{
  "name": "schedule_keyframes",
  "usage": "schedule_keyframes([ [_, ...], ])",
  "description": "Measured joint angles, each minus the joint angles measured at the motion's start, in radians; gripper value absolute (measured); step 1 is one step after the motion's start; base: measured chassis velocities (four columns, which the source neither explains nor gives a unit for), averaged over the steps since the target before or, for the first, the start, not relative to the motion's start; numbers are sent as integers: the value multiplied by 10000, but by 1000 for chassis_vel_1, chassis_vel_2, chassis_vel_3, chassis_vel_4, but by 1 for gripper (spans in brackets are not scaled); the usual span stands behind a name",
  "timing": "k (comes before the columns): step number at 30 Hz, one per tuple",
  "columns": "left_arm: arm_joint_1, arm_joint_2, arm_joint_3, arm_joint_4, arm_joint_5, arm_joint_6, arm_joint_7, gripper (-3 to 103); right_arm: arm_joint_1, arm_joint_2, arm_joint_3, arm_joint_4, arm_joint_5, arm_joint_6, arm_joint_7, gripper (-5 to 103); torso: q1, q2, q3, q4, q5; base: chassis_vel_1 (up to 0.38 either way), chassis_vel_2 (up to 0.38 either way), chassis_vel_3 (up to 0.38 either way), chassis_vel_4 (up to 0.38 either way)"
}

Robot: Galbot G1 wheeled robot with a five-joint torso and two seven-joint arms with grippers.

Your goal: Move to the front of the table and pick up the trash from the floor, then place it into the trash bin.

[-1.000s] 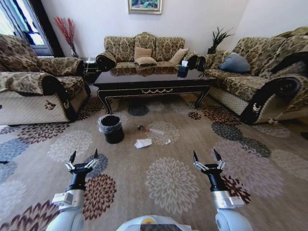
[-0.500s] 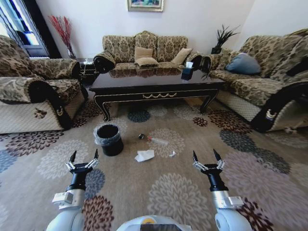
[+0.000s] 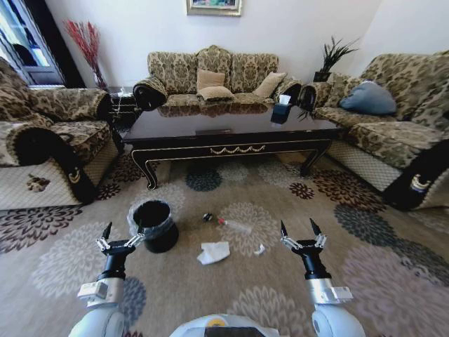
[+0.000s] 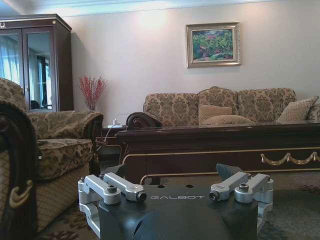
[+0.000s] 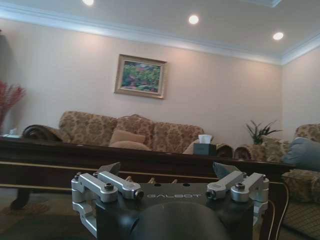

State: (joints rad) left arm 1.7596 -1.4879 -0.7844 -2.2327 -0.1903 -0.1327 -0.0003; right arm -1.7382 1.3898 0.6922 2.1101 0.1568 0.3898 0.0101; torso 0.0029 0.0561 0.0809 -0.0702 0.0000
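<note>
Home living room, patterned sofas [image 3: 210,70] around a dark coffee table [image 3: 224,126], floral carpet [image 3: 393,274], framed painting [image 4: 212,44]

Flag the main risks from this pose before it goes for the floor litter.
1. The left gripper, open, is held well above and short of the black plastic-lined bin; a careless reach down could likely tip it.
2. The clear plastic bottle with red cap lies on its side on the patterned carpet and may roll when nudged.
3. The tiny white scrap near the crumpled white tissue looks hard to pinch; the open right gripper might miss it.
</note>
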Motion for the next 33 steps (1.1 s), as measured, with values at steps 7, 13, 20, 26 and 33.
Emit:
schedule_keyframes([
  [7, -73, 0, 8, 63, -10, 0, -4, 100, 47, -31, 3, -59, -17, -4, 261, 100, 4, -1, 2, -1, 0, -109, 105, 100, -90],
  [13, -131, 37, -56, 79, -75, 12, -8, 100, 44, 5, 4, -151, -47, 11, 277, 100, -4, 1, -3, 0, 0, 19, -22, -23, 25],
  [20, -86, 63, -111, 76, -166, 11, -12, 100, 86, 54, 58, -222, -96, 191, 116, 100, -2, 0, 0, 2, 0, 0, 0, 0, 0],
  [26, -563, 246, -238, 126, -406, 1287, -1494, 100, 41, 105, 37, -177, -195, 144, 397, 100, -2, 1, 0, 2, -1, 0, 0, 0, 0],
  [33, -1769, 1328, -458, -157, -2354, 4014, -3353, 100, -25, 71, 141, -202, -350, -138, 899, 100, -2, 0, 0, 0, 0, 0, 0, 0, 0],
])
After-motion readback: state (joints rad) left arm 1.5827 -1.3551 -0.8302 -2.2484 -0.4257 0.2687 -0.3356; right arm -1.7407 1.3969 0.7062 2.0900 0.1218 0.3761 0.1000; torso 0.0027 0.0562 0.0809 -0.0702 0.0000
